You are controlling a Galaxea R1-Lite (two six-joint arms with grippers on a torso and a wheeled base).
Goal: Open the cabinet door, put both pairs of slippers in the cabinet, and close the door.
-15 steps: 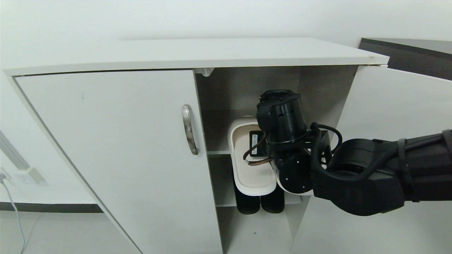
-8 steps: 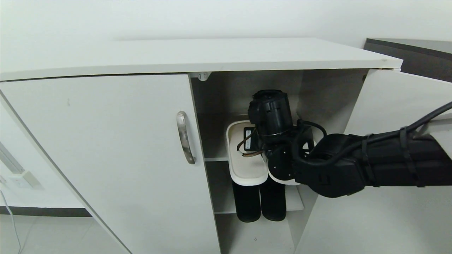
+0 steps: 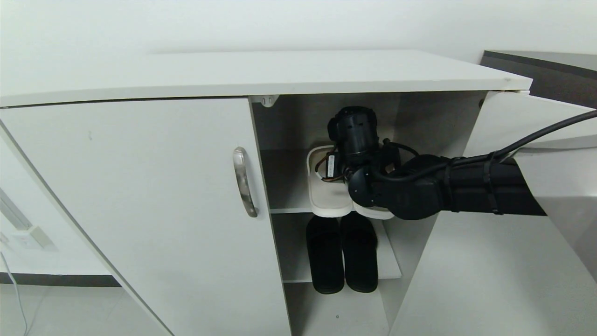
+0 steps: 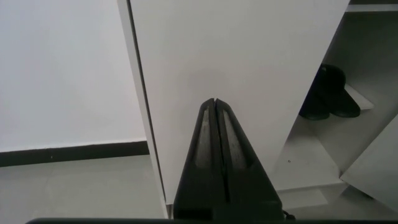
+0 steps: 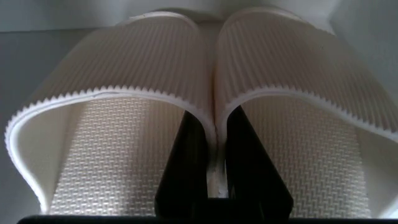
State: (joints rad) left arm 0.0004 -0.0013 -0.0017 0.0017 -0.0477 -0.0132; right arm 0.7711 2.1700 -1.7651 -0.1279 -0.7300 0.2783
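The white cabinet [image 3: 280,70] has its right door [image 3: 489,270] swung open and its left door [image 3: 140,186] closed. A pair of black slippers [image 3: 343,252] [image 4: 326,93] lies side by side on the lower shelf [image 3: 294,266]. The white slippers [image 3: 326,200] [image 5: 124,124] are at the upper shelf [image 3: 284,186], heels jutting over its front edge. My right gripper [image 5: 214,134] reaches into the cabinet and is shut on the inner edges of both white slippers. Low in front of the closed left door, my left gripper [image 4: 214,109] is shut with nothing in it.
A metal handle [image 3: 243,182] sits on the closed left door next to the opening. The open right door stands close beside my right arm. Grey floor [image 4: 74,186] lies before the cabinet, and a white wall [image 4: 62,68] to its left.
My right arm has carried the white slippers deeper into the cabinet, from above the black pair to the upper shelf. The black slippers now show fully. The head camera shifted slightly.
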